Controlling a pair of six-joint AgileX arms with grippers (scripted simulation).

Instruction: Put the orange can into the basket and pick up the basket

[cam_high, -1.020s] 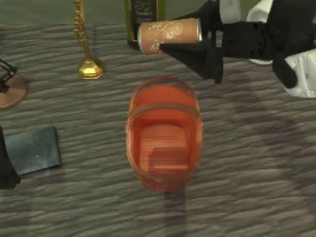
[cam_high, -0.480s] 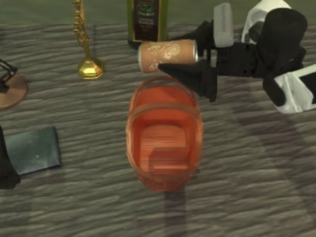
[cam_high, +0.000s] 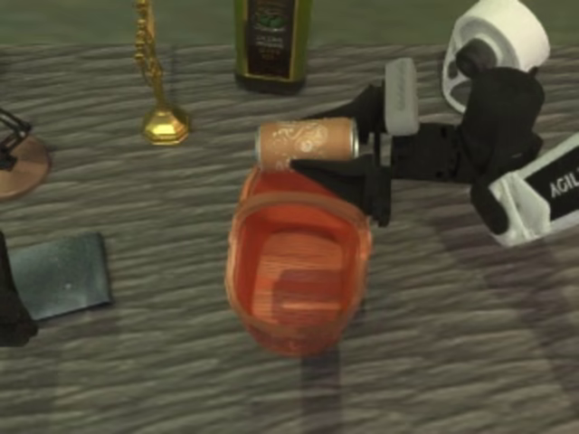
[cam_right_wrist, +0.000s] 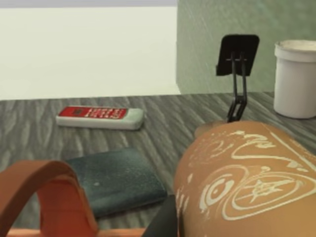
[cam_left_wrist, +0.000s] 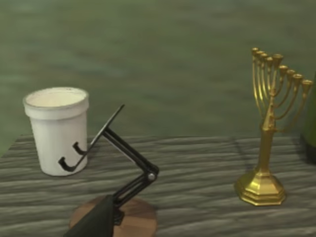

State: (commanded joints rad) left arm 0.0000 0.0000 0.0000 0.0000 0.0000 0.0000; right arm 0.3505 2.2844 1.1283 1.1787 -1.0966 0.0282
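Note:
The orange can (cam_high: 303,145) lies on its side in the air, silver top toward the right, over the far end of the basket (cam_high: 237,262). My right gripper (cam_high: 336,152) reaches in from the right and is shut on the can; one dark finger (cam_high: 339,174) shows along the can's near side. In the right wrist view the can (cam_right_wrist: 247,182) fills the near corner and the basket's hoop handle (cam_right_wrist: 44,192) arches beside it. The oval orange-red basket stands mid-table with nothing inside. My left arm (cam_high: 9,307) stays parked at the left edge.
A dark green bottle (cam_high: 270,41) stands behind the can and a gold candelabra (cam_high: 161,117) stands at back left. A phone stand on a wooden base (cam_high: 18,163) and a dark green pad (cam_high: 59,276) are at the left. A white cup (cam_left_wrist: 57,128) and a red-white remote (cam_right_wrist: 98,117) lie further left.
My right gripper has carried the can away from the bottle toward the front, down over the basket's far rim. The left arm has not moved.

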